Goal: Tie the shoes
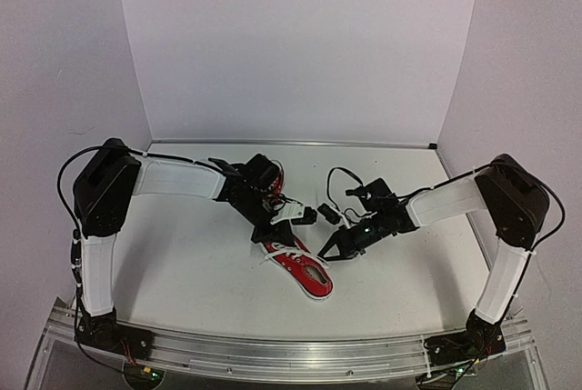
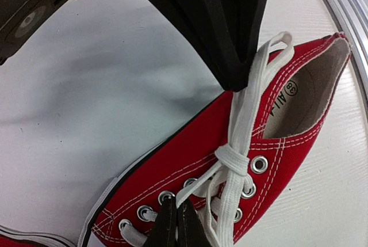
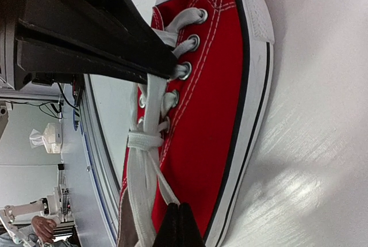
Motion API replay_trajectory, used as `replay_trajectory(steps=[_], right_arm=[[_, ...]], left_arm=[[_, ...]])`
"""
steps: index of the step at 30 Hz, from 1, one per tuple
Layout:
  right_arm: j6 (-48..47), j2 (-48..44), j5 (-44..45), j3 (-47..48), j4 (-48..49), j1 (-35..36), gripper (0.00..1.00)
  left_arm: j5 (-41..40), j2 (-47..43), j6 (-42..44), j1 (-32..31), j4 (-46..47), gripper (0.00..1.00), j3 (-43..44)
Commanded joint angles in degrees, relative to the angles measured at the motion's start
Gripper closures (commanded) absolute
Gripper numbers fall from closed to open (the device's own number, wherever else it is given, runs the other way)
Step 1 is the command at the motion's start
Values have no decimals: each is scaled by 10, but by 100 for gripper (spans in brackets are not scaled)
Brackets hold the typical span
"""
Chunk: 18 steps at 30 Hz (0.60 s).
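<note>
Atop the shoe (image 1: pixel 306 273), left claw (image 2: pixel 175 227) and right claw (image 3: pixel 179 224) tight on laces (image 2: pixel 242 125).

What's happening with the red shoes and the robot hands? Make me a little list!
near shoe: red sneaker, lying on the white table between the two grippers
other shoe: second red sneaker, farther back, mostly hidden
laces: white laces, tied in a bow
left gripper: shut, pinching a lace strand by the eyelets
right gripper: shut, pinching the laces toward the heel end
</note>
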Motion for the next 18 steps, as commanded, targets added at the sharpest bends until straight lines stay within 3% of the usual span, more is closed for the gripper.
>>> replay_trajectory(steps=[1, 18], right_arm=[[5, -35, 21, -22, 6, -3, 100], [11, -71, 46, -64, 1, -14, 100]], left_arm=[[-14, -38, -10, 3, 16, 100, -14], [-18, -55, -9, 11, 26, 100, -34]])
